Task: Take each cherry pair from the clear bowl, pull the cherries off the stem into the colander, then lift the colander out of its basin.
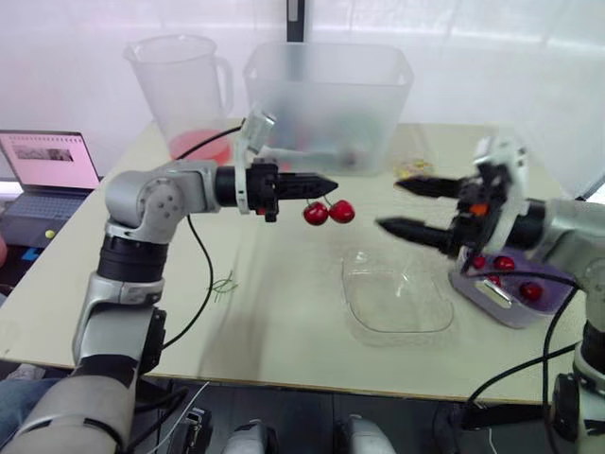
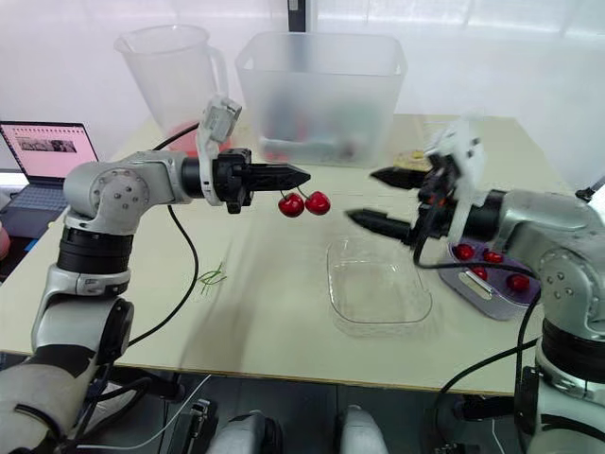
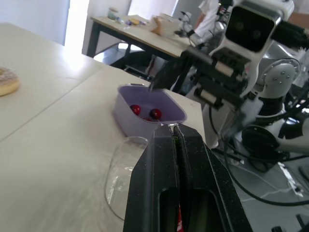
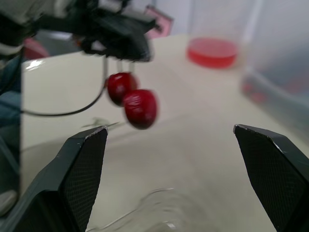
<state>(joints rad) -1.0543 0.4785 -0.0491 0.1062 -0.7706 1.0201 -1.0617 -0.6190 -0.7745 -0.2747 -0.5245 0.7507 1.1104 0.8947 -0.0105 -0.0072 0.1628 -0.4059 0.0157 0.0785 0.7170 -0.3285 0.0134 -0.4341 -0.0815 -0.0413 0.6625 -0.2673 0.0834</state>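
My left jaws pinch the stem of the cherry pair (image 1: 328, 212), which hangs over the table (image 1: 284, 322) at 10 o'clock of the clear bowl (image 1: 378, 314). My right jaws gape wide, pointing toward it. The purple basin (image 1: 518, 312), at the bowl's 3 o'clock, holds loose cherries (image 1: 504, 263).

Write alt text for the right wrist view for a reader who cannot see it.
A cherry pair hangs by its stem from the left gripper, shut on it, above a pale table. The right gripper faces the cherries, its two black fingers wide open, with a clear bowl on the table nearby.
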